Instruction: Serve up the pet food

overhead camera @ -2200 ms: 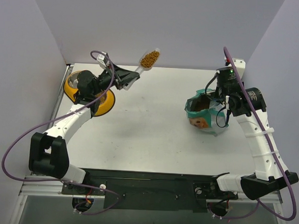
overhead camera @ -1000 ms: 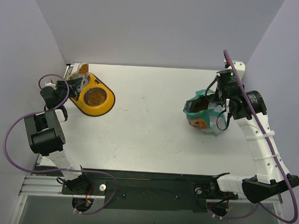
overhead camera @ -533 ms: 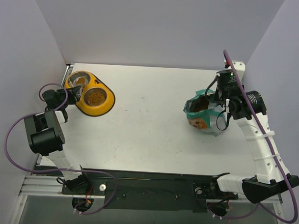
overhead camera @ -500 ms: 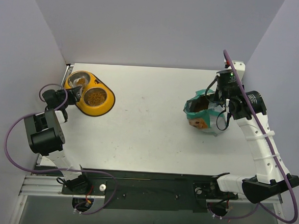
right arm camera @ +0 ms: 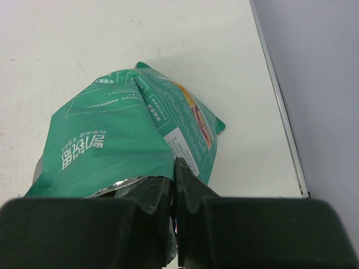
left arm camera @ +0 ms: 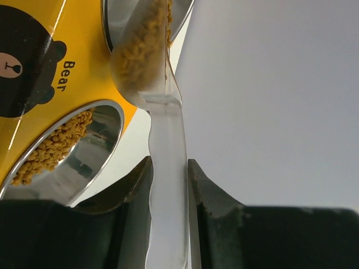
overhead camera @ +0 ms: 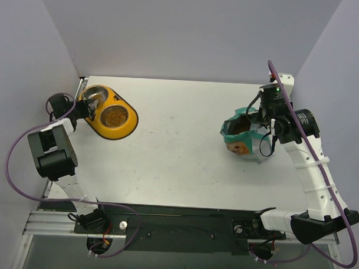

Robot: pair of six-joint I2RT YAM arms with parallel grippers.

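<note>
White table (overhead camera: 179, 146): yellow feeder (overhead camera: 117, 99), teal pouch (overhead camera: 241, 136).

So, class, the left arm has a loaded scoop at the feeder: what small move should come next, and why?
Probably roll the left gripper to tip the clear scoop. It holds kibble right over the feeder's far bowl, which shows bare steel from above, while the near bowl already has food. The right gripper, shut on the pouch, need not move.
</note>
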